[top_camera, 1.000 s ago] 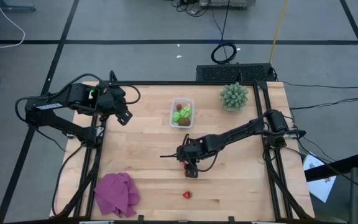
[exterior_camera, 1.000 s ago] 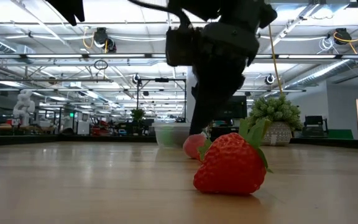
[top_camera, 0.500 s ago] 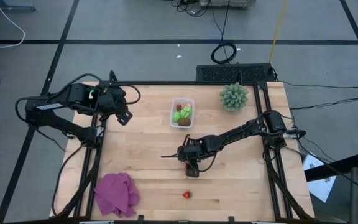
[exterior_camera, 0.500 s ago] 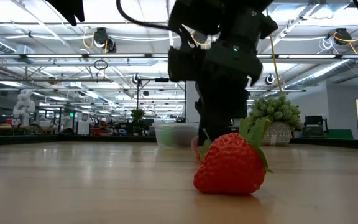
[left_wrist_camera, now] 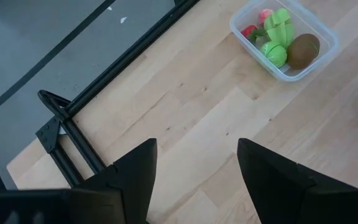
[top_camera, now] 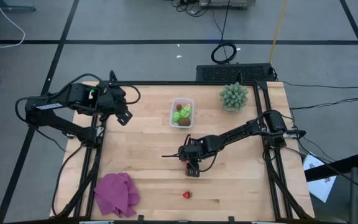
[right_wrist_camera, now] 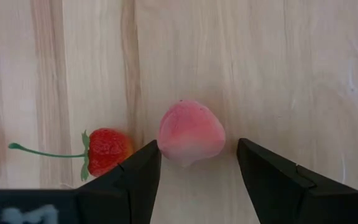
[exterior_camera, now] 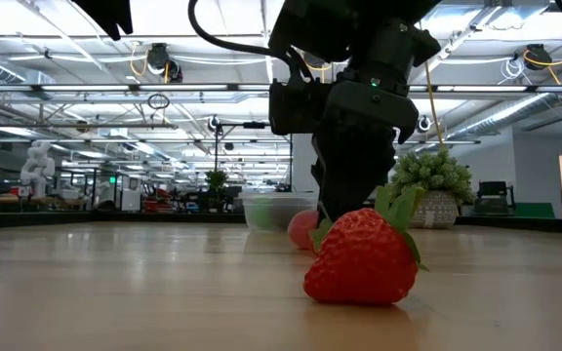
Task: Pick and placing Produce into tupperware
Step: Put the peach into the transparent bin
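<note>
Three pieces lie loose on the desk: one pink peach between the spread fingers of the right end effector, ungripped, and two strawberries. The left end effector hangs open.

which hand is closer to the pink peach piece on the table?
Right. The right hand is directly over the peach piece, open fingers either side of it, not closed on it. The left hand waits near the table's far left, well away.

The right tool hangs between the tupperware behind and a strawberry in front.
</note>
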Robot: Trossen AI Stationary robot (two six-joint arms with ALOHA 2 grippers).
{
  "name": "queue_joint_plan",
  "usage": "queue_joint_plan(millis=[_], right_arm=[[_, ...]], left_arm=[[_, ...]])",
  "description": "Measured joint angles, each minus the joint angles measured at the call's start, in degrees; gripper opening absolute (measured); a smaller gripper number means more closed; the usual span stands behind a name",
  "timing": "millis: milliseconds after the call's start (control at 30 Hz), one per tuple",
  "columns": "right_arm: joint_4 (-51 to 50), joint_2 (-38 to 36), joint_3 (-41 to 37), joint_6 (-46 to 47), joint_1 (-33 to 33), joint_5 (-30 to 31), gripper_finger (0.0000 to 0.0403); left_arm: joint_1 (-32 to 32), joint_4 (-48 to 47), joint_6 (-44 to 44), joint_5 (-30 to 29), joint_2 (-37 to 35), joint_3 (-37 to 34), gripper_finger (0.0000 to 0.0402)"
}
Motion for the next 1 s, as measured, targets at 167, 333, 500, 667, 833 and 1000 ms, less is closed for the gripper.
queue_joint_plan(millis=[167, 333, 500, 667, 833, 1000], right_arm=[[0.6, 0.0, 0.0, 0.9, 0.0, 0.0, 0.0203], [0.7, 0.0, -0.1, 1.0, 0.0, 0.0, 0.0203], [0.7, 0.0, -0.1, 1.0, 0.0, 0.0, 0.0203], [1.2, 0.0, -0.1, 1.0, 0.0, 0.0, 0.0203], [3.0, 0.0, -0.1, 1.0, 0.0, -0.1, 0.0203], [3.8, 0.0, -0.1, 0.9, 0.0, -0.1, 0.0203]], left_arm=[[0.0, 0.0, 0.0, 0.0, 0.0, 0.0, 0.0228], [0.0, 0.0, -0.1, 0.0, 0.0, 0.0, 0.0228], [0.0, 0.0, -0.1, 0.0, 0.0, 0.0, 0.0228], [0.0, 0.0, -0.1, 0.0, 0.0, 0.0, 0.0227], [0.0, 0.0, -0.1, 0.0, 0.0, 0.0, 0.0228], [0.0, 0.0, -0.1, 0.0, 0.0, 0.0, 0.0228]])
